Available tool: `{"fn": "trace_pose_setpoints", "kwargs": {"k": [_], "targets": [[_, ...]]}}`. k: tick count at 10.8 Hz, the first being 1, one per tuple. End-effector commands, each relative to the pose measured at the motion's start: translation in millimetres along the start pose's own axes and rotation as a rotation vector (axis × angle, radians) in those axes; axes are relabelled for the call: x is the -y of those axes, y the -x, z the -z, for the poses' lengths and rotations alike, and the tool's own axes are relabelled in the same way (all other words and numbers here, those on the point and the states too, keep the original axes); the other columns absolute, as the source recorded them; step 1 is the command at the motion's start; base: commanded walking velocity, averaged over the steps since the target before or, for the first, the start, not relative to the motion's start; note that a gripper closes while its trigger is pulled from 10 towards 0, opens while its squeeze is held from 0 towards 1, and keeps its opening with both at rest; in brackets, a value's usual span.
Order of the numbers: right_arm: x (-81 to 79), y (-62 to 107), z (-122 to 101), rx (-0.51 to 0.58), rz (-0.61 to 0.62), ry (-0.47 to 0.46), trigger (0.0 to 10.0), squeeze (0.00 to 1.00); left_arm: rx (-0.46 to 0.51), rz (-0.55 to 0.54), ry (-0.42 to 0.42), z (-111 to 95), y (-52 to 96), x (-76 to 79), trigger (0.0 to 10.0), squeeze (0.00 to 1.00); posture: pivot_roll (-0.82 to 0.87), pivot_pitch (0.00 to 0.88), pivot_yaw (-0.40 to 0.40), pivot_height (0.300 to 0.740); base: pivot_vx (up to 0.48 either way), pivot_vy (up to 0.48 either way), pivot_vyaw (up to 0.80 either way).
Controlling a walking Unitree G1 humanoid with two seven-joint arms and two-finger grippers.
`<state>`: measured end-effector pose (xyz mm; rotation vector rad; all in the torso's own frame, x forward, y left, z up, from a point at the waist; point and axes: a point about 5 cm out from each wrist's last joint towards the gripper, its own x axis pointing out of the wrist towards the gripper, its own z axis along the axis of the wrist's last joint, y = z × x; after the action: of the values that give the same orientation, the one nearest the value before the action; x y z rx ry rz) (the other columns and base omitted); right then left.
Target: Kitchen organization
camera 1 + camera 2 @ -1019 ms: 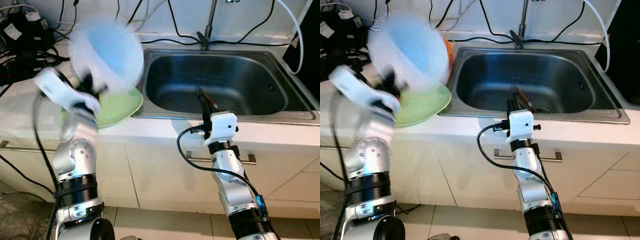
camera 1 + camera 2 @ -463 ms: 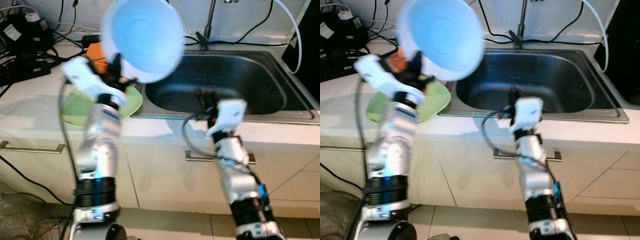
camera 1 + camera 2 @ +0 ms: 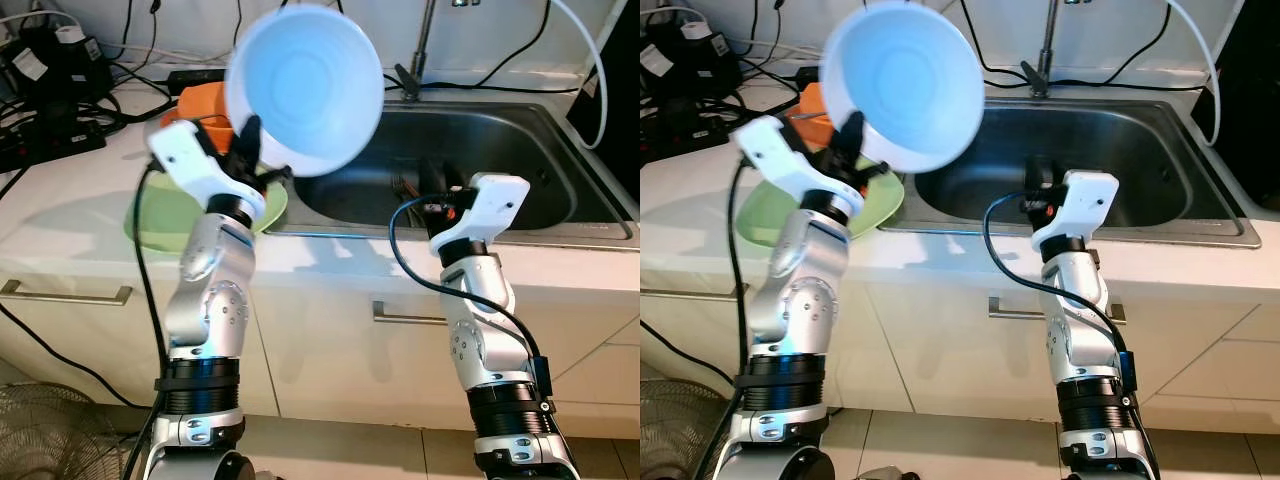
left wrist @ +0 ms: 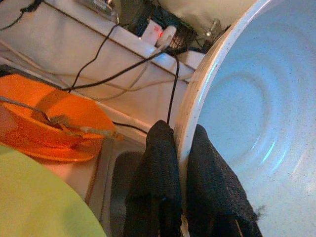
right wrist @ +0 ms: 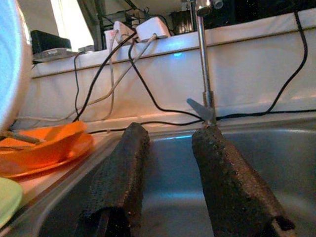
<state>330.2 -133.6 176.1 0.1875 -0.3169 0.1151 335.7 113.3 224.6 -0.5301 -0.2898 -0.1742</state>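
We count one white bowl (image 3: 305, 88), tilted on its side above the desk (image 3: 70, 215). There is one green plate (image 3: 165, 215) and two orange dishes, a bowl on a plate, and in the left wrist view one utensil (image 4: 59, 121) lies in that bowl; what kind it is we cannot tell. One steel sink (image 3: 520, 170) with one tap (image 3: 415, 60). Two silver arms, so two pincers: the left pincer (image 4: 180, 163) and the right pincer (image 5: 168, 182). Two drawer handles (image 3: 65, 293) show on the cabinet front. Black cables (image 3: 60, 110) lie at the back, too tangled to count.
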Motion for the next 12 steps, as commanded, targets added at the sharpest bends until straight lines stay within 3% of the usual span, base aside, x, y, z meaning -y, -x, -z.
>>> {"fn": "trace_pose_setpoints", "kwargs": {"k": [1, 2, 3, 6, 10, 12], "targets": [[-3.3, -3.0, -7.2, 0.016, -0.026, -0.004, 10.0, 1.0, 0.018, 0.031, -0.019, -1.6, -0.2, 4.6, 10.0, 0.0, 0.07, 0.0, 0.059, 0.74, 0.0, 0.0, 0.0], [-5.5, -2.8, -7.9, 0.006, -0.042, -0.041, 10.0, 1.0, 0.009, 0.039, -0.032, 1.5, 0.1, 5.5, 10.0, 0.0, 0.06, 0.0, 0.059, 0.74, 0.0, 0.0, 0.0], [-12.2, -1.3, -8.2, -0.024, -0.116, -0.141, 10.0, 0.0, 0.011, 0.04, -0.034, 2.4, 0.0, 6.1, 10.0, 0.0, 0.06, 0.0, 0.058, 0.74, 0.0, 0.0, 0.0], [-20.0, 5.9, -9.8, -0.048, -0.235, -0.283, 10.0, 0.0, 0.014, 0.038, -0.051, 3.3, 0.4, 4.9, 10.0, 0.0, 0.06, 0.0, 0.061, 0.74, 0.0, 0.0, 0.0], [-26.3, 14.8, -10.8, -0.073, -0.325, -0.357, 10.0, 0.0, 0.01, 0.039, -0.066, 5.3, 0.7, 4.2, 10.0, 0.0, 0.05, 0.0, 0.065, 0.74, 0.0, 0.0, 0.0], [-28.5, 15.6, -10.4, -0.08, -0.336, -0.373, 10.0, 0.0, -0.046, 0.112, -0.048, 15.6, 3.3, 12.8, 10.0, 0.0, 0.06, 0.0, 0.062, 0.74, 0.0, 0.0, 0.0]]}}
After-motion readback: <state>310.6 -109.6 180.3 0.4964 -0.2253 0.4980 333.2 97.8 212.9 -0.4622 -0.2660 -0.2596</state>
